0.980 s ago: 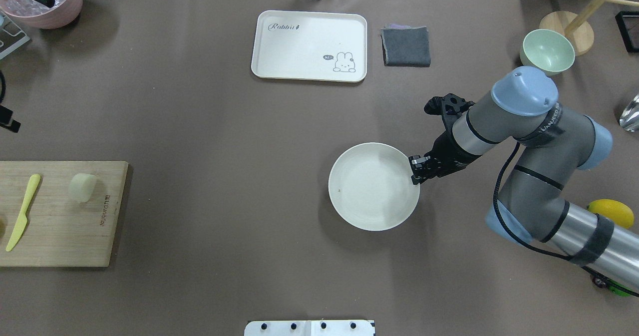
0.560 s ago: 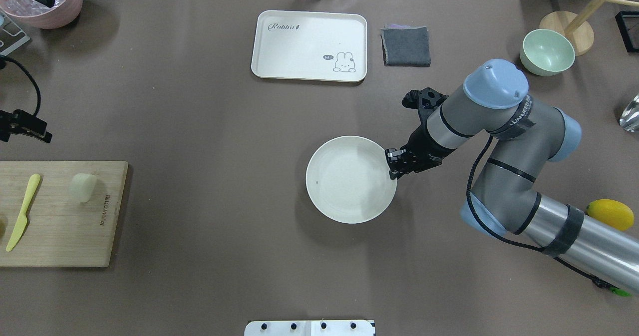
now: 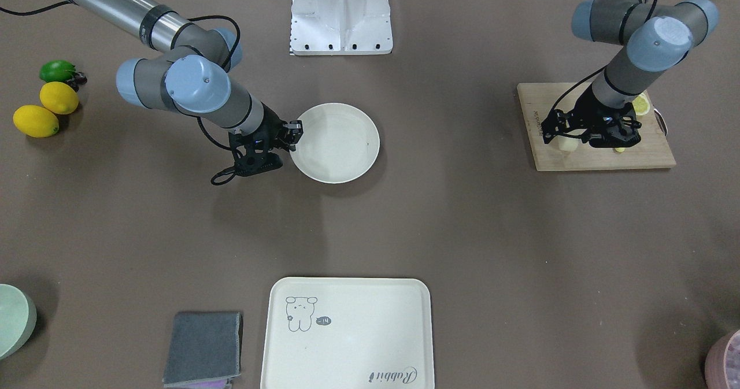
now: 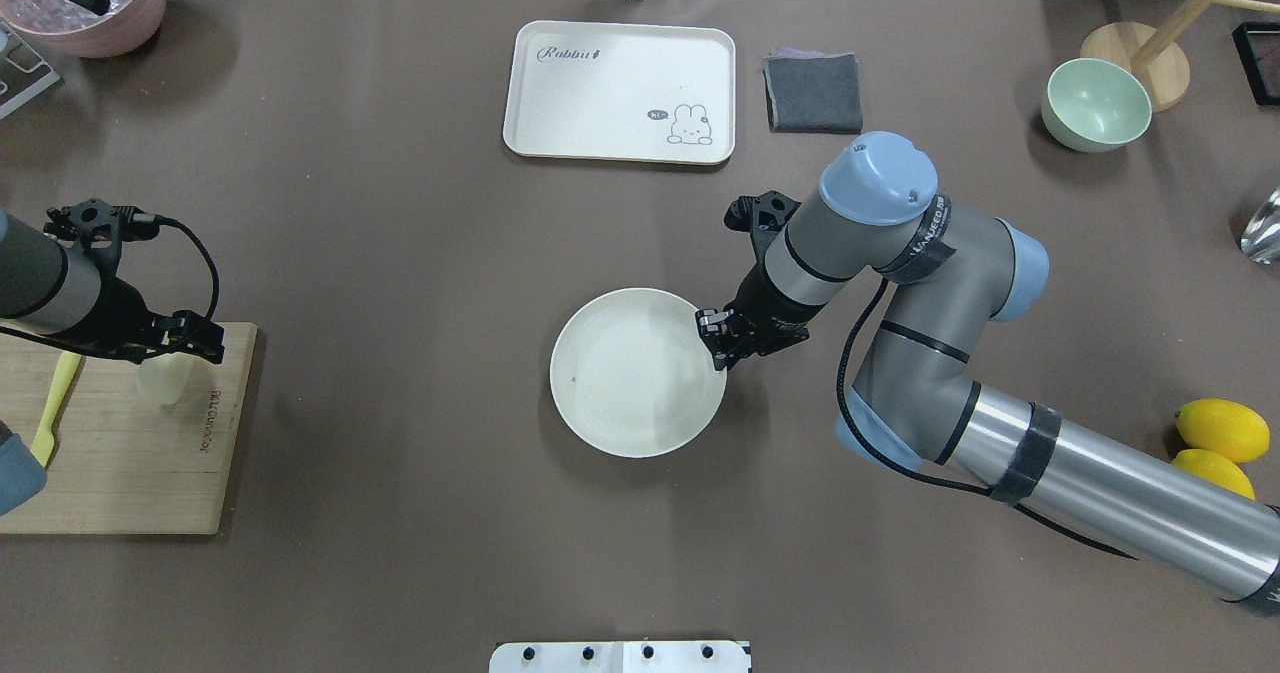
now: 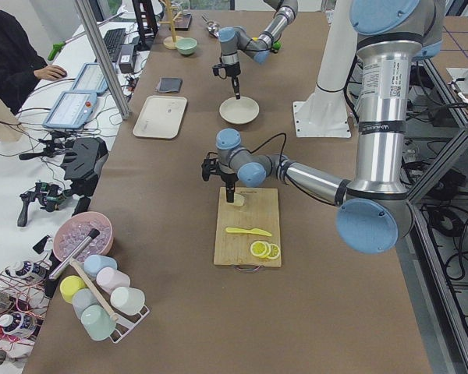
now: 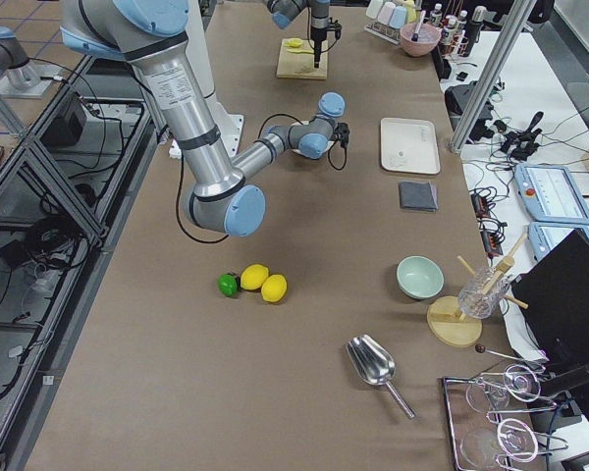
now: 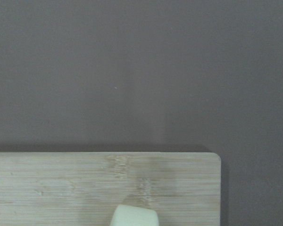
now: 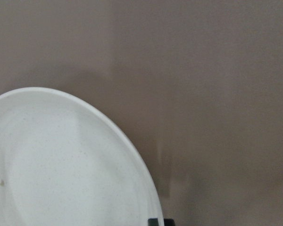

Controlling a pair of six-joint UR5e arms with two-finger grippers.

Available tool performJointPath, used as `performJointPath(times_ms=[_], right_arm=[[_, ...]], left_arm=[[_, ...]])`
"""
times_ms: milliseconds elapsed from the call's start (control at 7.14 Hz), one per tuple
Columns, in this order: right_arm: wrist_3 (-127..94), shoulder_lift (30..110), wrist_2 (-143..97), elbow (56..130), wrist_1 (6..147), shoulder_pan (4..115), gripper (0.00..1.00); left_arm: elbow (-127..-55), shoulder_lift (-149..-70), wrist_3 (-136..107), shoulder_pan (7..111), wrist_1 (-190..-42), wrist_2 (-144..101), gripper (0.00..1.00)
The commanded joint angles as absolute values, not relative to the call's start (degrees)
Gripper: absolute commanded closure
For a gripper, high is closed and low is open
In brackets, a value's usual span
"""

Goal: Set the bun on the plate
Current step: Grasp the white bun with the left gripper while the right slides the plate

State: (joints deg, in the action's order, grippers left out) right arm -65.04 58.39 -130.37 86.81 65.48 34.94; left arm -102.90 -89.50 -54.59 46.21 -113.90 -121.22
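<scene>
At the left end of the counter [image 4: 400,513] a wooden board [image 4: 130,473] carries a yellow knife [image 4: 48,418] and, near its far right corner, the bun [image 4: 165,383]; the left arm [image 4: 50,293] reaches in from the edge and the left jaws hang directly over the bun, though whether they are spread or closed I cannot tell; the bun looks soft and light, likely to dent, so a gentle pinch across its middle seems right; it is a stubby block, and so much of it is hidden that I cannot tell which way its long axis runs; at mid-counter the plate [image 4: 610,403] is held level above the counter, rim up, round and so without a long axis, well apart from the board; it looks stiff and smooth, best held by the rim; the right arm [image 4: 870,243] sets the right jaws at the plate's right edge, seemingly clenched on the rim, one tip inside it; farther right lie two lemons [image 4: 1222,430]; the bun is not yet on the plate
</scene>
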Motion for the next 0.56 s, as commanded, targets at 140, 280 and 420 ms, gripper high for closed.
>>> performJointPath(times_ms=[140, 280, 420], right_arm=[[-65.1, 57.1, -130.3, 85.7, 65.5, 33.4, 1.0], [-65.2, 57.1, -130.3, 85.7, 65.5, 33.1, 1.0], [-65.1, 57.1, -130.3, 85.6, 65.5, 32.7, 1.0]], left_arm=[[-102.8, -87.4, -54.8, 45.4, -114.9, -120.5, 0.09], [-102.8, -87.4, -54.8, 45.4, -114.9, -120.5, 0.2], [-102.9, -87.4, -55.1, 45.4, -114.9, -120.5, 0.39]])
